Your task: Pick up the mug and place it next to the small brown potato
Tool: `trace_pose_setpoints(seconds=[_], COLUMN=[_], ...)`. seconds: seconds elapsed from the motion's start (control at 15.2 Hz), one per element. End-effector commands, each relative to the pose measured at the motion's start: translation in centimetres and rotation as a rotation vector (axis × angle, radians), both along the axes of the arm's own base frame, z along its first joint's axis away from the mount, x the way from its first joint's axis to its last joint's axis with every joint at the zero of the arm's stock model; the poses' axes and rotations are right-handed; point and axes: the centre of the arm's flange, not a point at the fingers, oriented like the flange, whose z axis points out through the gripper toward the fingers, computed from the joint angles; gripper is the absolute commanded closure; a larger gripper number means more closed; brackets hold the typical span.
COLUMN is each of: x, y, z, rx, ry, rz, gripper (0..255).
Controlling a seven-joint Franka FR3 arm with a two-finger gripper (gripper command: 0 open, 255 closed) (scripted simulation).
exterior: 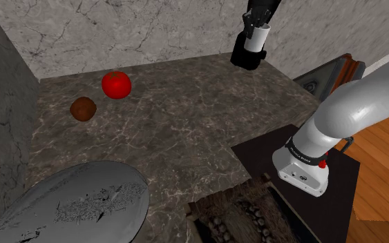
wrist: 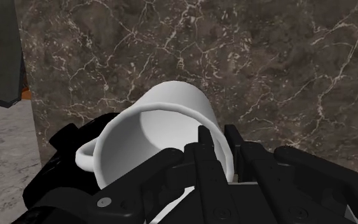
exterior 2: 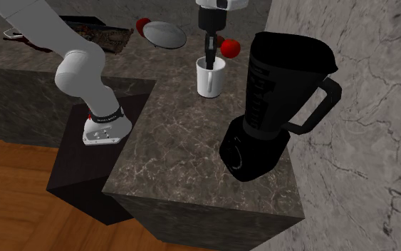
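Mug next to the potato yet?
No, the mug sits clasped in the tool at the other end of the counter, well apart from the potato.

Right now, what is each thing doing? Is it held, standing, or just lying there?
Mug, upright, held by its rim.
Hand, shut on the mug's rim.
Potato, lying loose on the counter.
Red fruit, lying loose near the potato.
Blender, standing upright.
Grey plate, resting on the counter.

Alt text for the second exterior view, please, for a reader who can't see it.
A black pincer reaches down and clasps the rim of a white mug, one finger inside it, over a dark marbled counter. A black blender stands right of the mug, and the white arm rises from a black stand at the left.
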Motion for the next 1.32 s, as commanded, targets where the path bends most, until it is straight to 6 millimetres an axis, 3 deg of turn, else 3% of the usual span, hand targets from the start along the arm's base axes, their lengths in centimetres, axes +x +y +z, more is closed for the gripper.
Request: trace_pose_setpoints(seconds=[0.0, 1.25], x=[0.6, 7.7], y=[2.4, 26.5], z=[0.0, 0.0], rx=[0.000, 0.000], ry=[0.000, 0.000], rz=[-0.001, -0.001], gripper=[255, 255])
